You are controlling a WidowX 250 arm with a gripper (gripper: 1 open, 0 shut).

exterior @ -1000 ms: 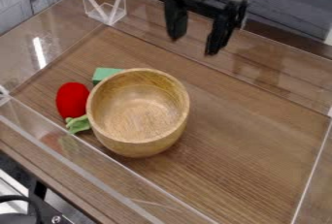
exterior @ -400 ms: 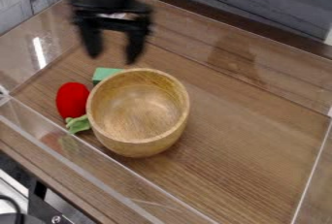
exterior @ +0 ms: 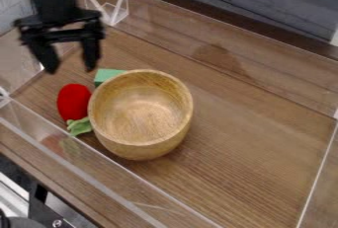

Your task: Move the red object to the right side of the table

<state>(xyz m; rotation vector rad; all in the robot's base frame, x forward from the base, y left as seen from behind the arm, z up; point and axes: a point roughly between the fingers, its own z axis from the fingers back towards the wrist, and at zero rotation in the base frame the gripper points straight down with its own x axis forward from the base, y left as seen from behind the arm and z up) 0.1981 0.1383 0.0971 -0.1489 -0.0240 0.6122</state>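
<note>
The red object (exterior: 73, 102) is a small round red toy fruit lying at the left of the table (exterior: 251, 123), pressed between the wooden bowl (exterior: 140, 113) and the left acrylic wall. A flat green block (exterior: 107, 75) pokes out from under the bowl's far-left rim, and another bit of green shows at the near left. My gripper (exterior: 71, 59) hangs pointing down just above and behind the red object, apart from it. Its two black fingers are spread wide with nothing between them.
Low clear acrylic walls (exterior: 40, 138) border the wood-grain tabletop on all sides. A clear folded stand (exterior: 114, 7) sits at the back left corner. Bare wood stretches to the right of the bowl.
The gripper has swept from the back centre of the table to the left and toward the camera, arriving above the red object, and its fingers have rolled round. It stayed open. The objects have not moved.
</note>
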